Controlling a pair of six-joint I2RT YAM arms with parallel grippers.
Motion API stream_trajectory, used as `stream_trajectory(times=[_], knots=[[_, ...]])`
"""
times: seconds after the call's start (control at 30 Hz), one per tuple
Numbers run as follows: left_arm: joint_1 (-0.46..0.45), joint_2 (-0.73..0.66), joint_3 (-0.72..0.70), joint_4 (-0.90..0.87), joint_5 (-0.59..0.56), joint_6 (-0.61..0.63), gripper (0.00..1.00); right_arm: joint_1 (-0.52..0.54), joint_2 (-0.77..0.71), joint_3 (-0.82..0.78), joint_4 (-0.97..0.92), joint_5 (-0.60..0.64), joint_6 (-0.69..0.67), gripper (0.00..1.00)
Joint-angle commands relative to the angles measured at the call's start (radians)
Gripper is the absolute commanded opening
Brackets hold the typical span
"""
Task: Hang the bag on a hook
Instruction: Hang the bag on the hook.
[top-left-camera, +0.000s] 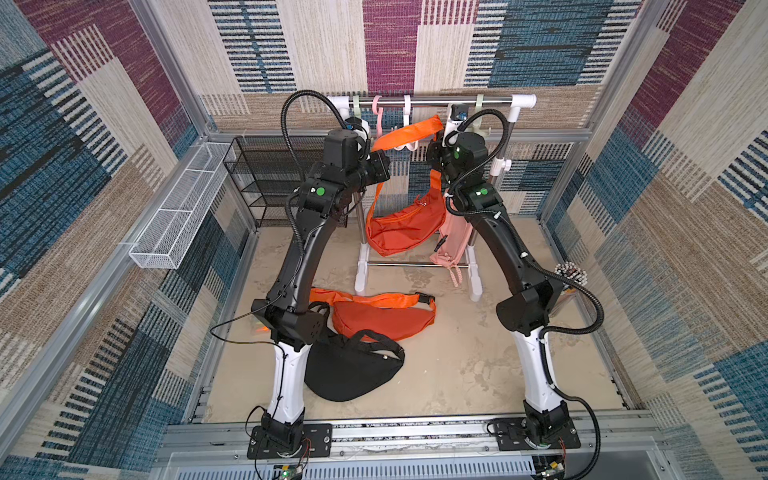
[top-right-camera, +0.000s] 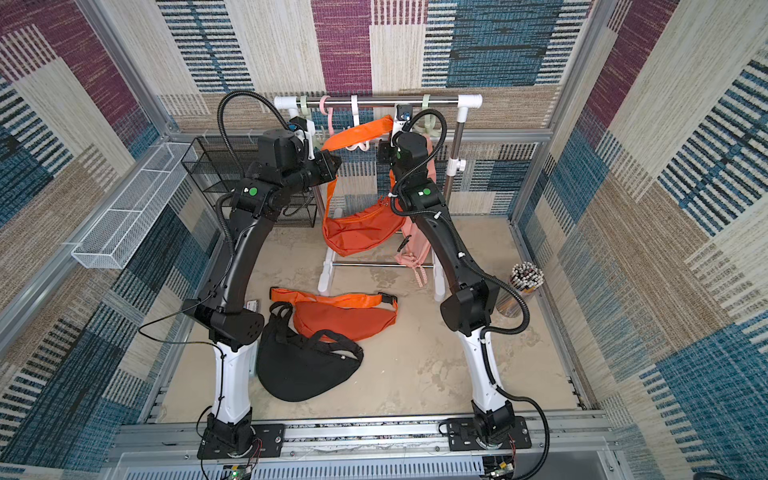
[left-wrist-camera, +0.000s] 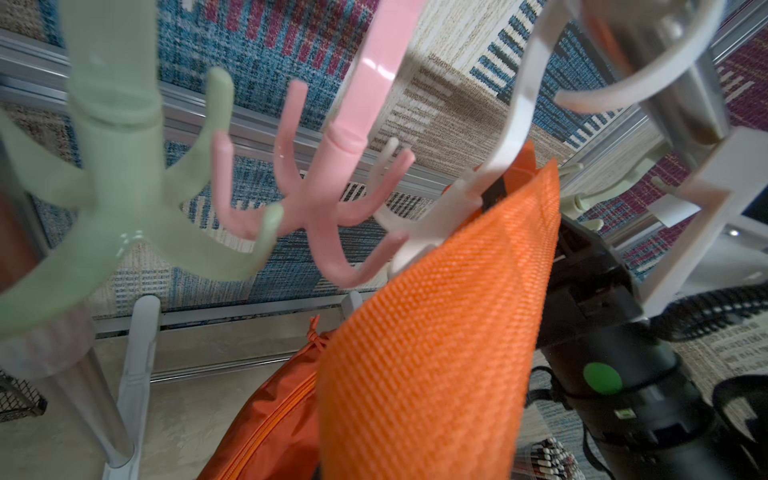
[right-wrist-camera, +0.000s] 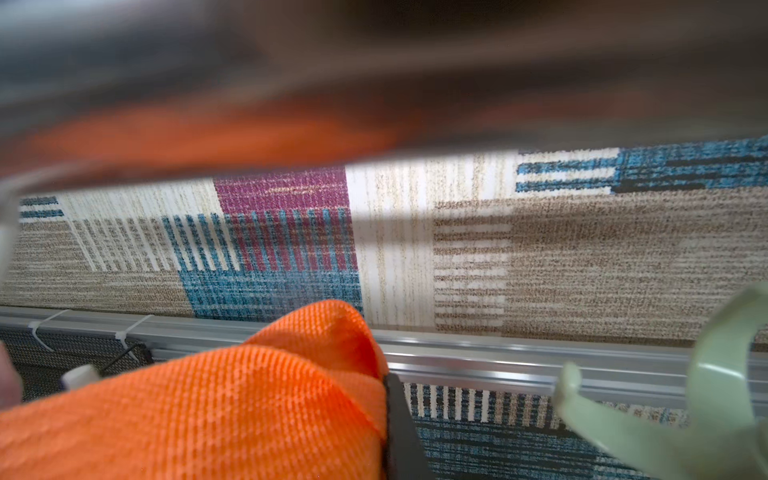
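Note:
An orange bag hangs in front of the clothes rack with its wide orange strap stretched between my two grippers. My left gripper is shut on the strap's left part, and the webbing hides its jaws in the left wrist view. My right gripper is shut on the strap's right end, just under the rail. One dark finger shows beside the strap. The strap lies against the prongs of the white hook, which sits beside a pink hook and a green hook.
A pink bag hangs at the rack's right side, behind my right arm. Another orange bag and a black bag lie on the floor. A black wire shelf, a white mesh basket and a cup of pencils stand around.

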Motion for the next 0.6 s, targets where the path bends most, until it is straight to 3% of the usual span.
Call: stream_trajectory(times=[0.0, 0.57], knots=[[0.001, -0.019, 0.009, 0.041, -0.075, 0.029, 0.0, -0.003, 0.006, -0.008, 0.072, 0.067, 0.023, 0.0], [-0.044, -0.024, -0.053, 0.265, -0.235, 0.16, 0.0, -0.003, 0.018, -0.093, 0.24, 0.073, 0.021, 0.0]])
